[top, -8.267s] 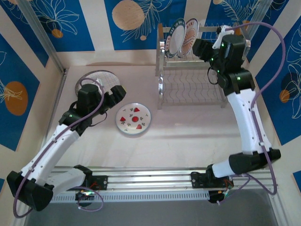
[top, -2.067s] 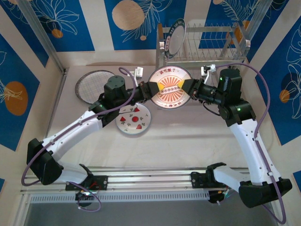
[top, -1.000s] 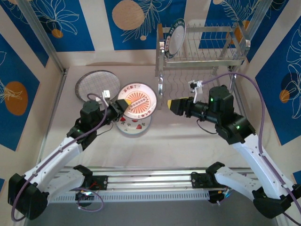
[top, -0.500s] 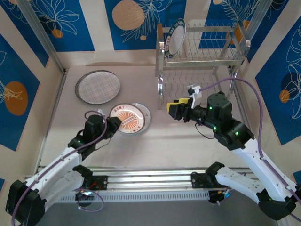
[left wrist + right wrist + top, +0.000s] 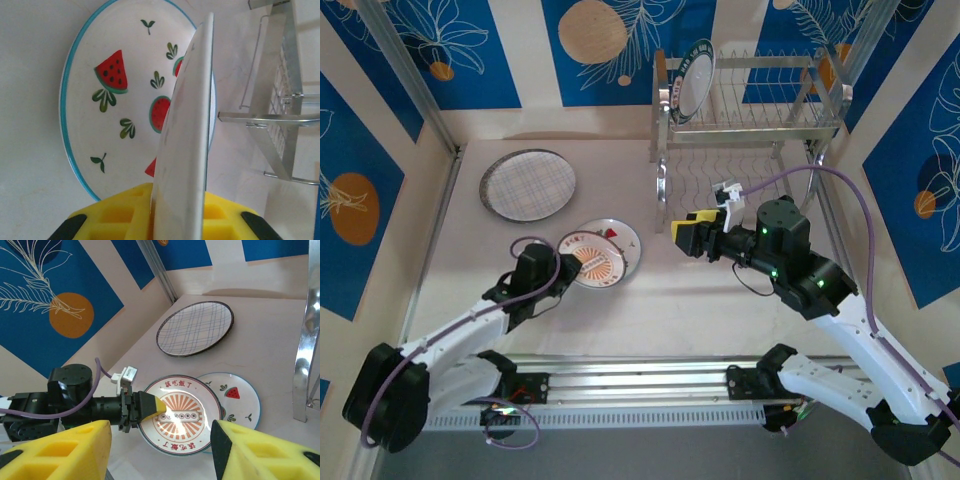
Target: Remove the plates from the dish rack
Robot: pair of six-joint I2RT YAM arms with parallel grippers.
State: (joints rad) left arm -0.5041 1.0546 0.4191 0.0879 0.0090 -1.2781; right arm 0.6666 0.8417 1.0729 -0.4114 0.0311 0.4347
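Pale tabletop (image 5: 720,300) w/ blue walls (image 5: 380,150) around it, printed w/ orange discs and white leaves. Rack (image 5: 760,95) stands at the back right. One dark-rimmed plate (image 5: 692,82) sits upright in the upper shelf's left-end slot; other slots are bare wire.

Grid plate (image 5: 528,184) lies flat at back left, well apart from the rest. Melon plate (image 5: 628,238) lies flat near the middle, blue rim, red slices and green sprigs.

Left arm (image 5: 470,320) reaches in low from the near left. Left jaws are clamped on the near-left rim of the lettered plate (image 5: 592,260), yellow pads either side of the edge. That plate overlaps the melon plate's near-left part. Can't tell if it rests on it.

Writing: red Chinese chars along the lettered plate's rim, too small to read for sure. Orange sunburst w/ a band of small rings across the centre.

Right arm (image 5: 800,270) hangs in front of the rack's lower shelf. Right jaws are apart, holding nothing, pointing toward the lettered plate.
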